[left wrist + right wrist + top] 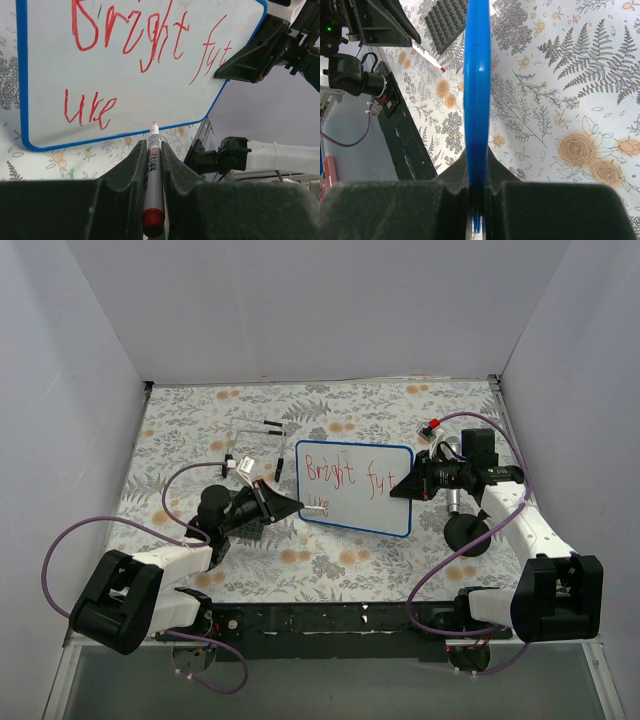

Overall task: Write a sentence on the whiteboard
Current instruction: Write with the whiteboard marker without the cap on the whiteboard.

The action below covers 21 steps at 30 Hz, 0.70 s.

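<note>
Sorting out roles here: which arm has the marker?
The left arm: its fingers pinch the red marker, tip pointing at the whiteboard. The right arm has its fingers clamped on the board's blue rim instead.

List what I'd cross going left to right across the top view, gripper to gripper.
left gripper, shut on the red marker → whiteboard, carrying the sentence in red → right gripper, clamped on the board's right edge.
</note>
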Each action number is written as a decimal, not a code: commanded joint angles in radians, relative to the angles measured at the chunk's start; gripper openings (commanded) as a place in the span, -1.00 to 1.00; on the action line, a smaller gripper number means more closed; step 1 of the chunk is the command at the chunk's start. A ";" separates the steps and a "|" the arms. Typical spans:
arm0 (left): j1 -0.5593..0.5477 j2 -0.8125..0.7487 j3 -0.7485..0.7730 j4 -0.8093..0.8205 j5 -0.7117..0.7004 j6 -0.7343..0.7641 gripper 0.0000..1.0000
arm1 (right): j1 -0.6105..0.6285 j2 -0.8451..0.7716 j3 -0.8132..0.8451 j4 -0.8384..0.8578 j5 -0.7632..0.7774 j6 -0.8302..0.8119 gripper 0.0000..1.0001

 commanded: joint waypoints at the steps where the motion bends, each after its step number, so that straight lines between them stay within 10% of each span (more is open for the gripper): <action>1: -0.006 -0.004 -0.019 -0.011 0.017 0.006 -1.00 | 0.002 -0.038 0.000 0.022 -0.041 -0.012 -0.97; 21: -0.045 -0.055 -0.097 0.024 -0.049 -0.016 -1.00 | 0.002 -0.032 -0.003 0.025 -0.041 -0.014 -0.97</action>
